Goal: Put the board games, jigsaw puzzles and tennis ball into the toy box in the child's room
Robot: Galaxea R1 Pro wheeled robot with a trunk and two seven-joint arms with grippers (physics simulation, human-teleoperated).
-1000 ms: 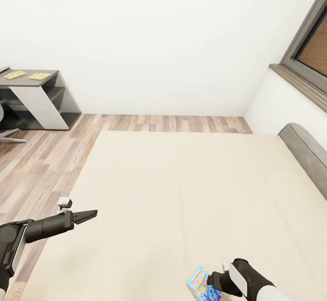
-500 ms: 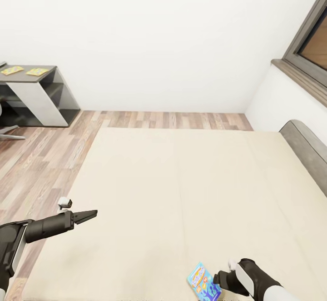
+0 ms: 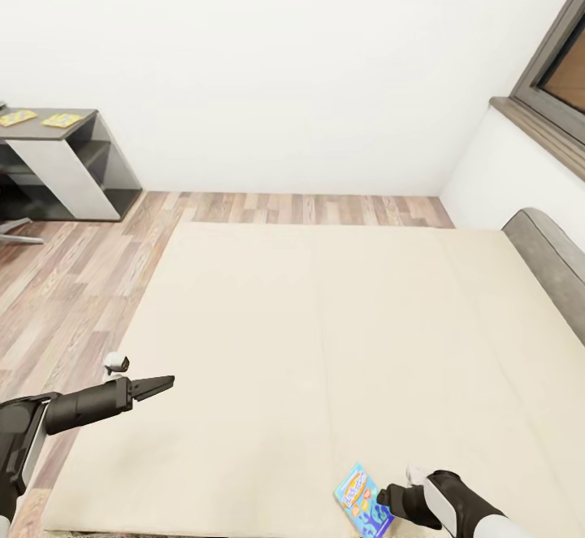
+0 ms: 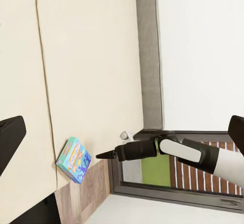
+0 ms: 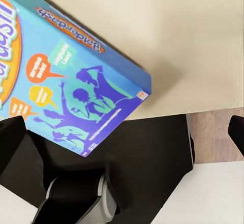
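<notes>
Your right gripper (image 4: pixel 97 155), fingers apart, points at the blue board game (image 5: pixel 66 76) on the bed (image 3: pixel 309 343); its edge lettering is upside down but readable. Left gripper (image 3: pixel 154 388) hovers open.

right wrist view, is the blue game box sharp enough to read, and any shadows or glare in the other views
Right wrist view: the blue board game is sharp, its side lettering crisp though upside down. Head view: flat even light, no glare, barely any shadow on the bed. Left wrist view: sharp throughout, with the right gripper seen beside the box.
</notes>
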